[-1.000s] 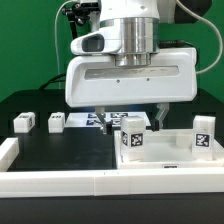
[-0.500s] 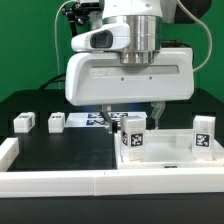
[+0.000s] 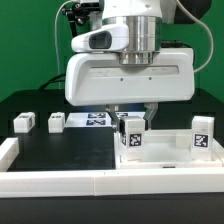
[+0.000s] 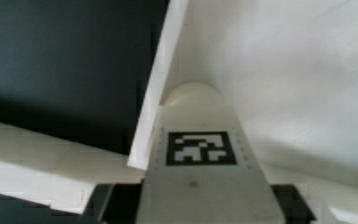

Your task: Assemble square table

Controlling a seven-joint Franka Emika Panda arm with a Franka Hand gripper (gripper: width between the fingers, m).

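The square table's white top (image 3: 165,160) lies at the exterior view's right, rim up. A white tagged leg (image 3: 132,134) stands upright on it near its left edge. My gripper (image 3: 131,116) has come down over this leg and is shut on it, one finger (image 3: 113,112) on each side. In the wrist view the same leg (image 4: 201,150) fills the space between the dark fingers (image 4: 119,205), which press against its two sides. Another leg (image 3: 204,133) stands at the top's near right corner. Two more legs (image 3: 24,123) (image 3: 56,122) lie on the black table at the left.
The marker board (image 3: 92,118) lies flat behind the gripper. A long white border rail (image 3: 60,182) runs along the front, and another (image 3: 8,150) along the left. The large white gripper housing (image 3: 130,78) hides the middle of the scene.
The fingers have drawn in from wide open until they meet the sides of the leg on the table top. The arm and the parts have stayed in place.
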